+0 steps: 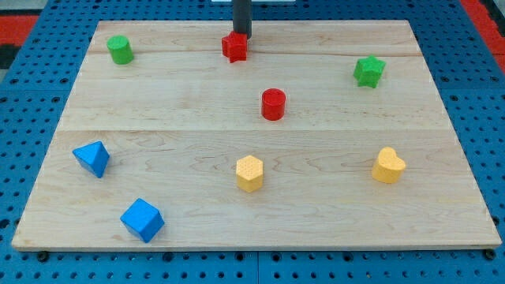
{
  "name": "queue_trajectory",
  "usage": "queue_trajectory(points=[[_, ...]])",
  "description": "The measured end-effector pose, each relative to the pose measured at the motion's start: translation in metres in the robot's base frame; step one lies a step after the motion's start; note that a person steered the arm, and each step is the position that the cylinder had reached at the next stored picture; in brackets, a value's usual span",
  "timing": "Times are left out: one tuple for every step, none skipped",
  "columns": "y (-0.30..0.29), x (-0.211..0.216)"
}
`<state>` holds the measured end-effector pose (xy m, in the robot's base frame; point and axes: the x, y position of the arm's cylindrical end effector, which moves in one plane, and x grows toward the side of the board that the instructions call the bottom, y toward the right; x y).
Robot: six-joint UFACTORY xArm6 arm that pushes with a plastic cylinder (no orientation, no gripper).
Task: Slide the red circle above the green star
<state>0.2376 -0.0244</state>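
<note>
Legible text, labels, brands, numbers, signs: none. Blocks and tabletop carry no readable markings in the camera view.

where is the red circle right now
The red circle block sits near the wooden board's centre, below the red star block, left of the green star block.

Pale wooden board — eight small blocks on it, red, green, yellow, blue.

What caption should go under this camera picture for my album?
My tip sits just above the red star, while the red circle waits lower-left of the green star.
</note>
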Motion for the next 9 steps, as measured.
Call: queue_trajectory(points=[[-0.001,0.012],[0.011,0.025],[0.048,0.042],[0.112,0.071],[0.117,0.14],[0.11,0.186],[0.076,0.176],[0.061,0.183],[0.038,0.194]])
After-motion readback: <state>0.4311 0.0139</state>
